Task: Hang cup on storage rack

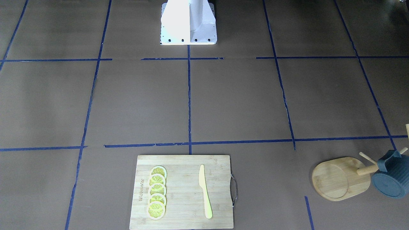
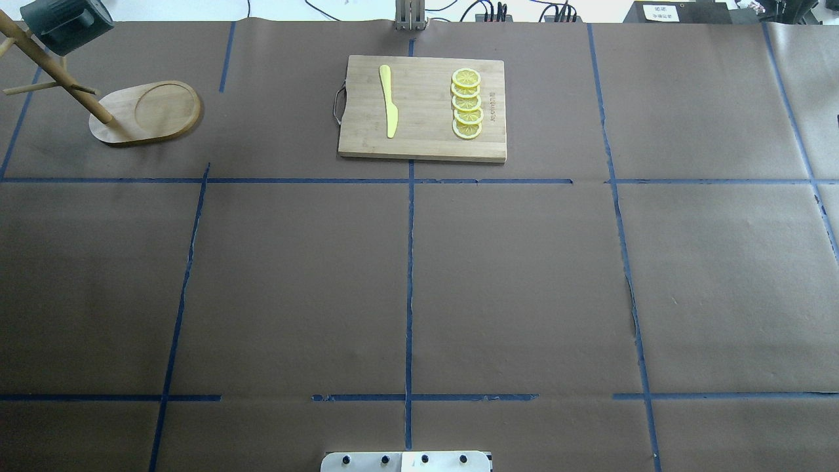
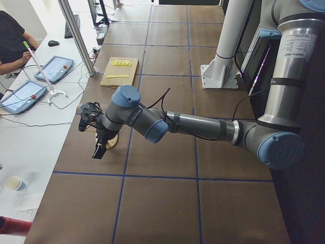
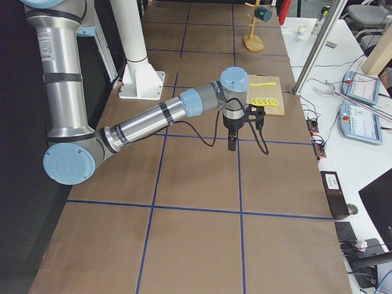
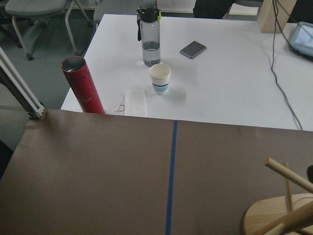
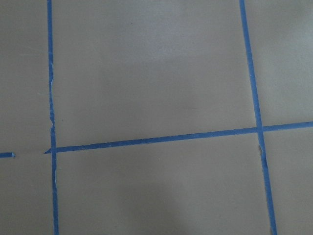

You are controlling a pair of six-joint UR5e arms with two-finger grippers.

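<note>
The dark blue-grey ribbed cup (image 1: 391,177) hangs by its handle on a peg of the bamboo storage rack (image 1: 340,179), bottom facing outward. In the overhead view the cup (image 2: 65,26) sits high on the rack (image 2: 147,111) at the far left corner. In the exterior right view the cup (image 4: 264,13) and rack (image 4: 251,30) stand far back. My left gripper (image 3: 99,151) points down beside the rack, empty of the cup. My right gripper (image 4: 231,144) points down over bare table. Both show only in side views, so I cannot tell open or shut.
A bamboo cutting board (image 2: 423,108) holds a yellow knife (image 2: 389,101) and several lemon slices (image 2: 467,103). Beyond the table edge stand a red flask (image 5: 82,84), a paper cup (image 5: 160,78) and a water bottle (image 5: 149,34). Rack pegs (image 5: 288,178) show in the left wrist view.
</note>
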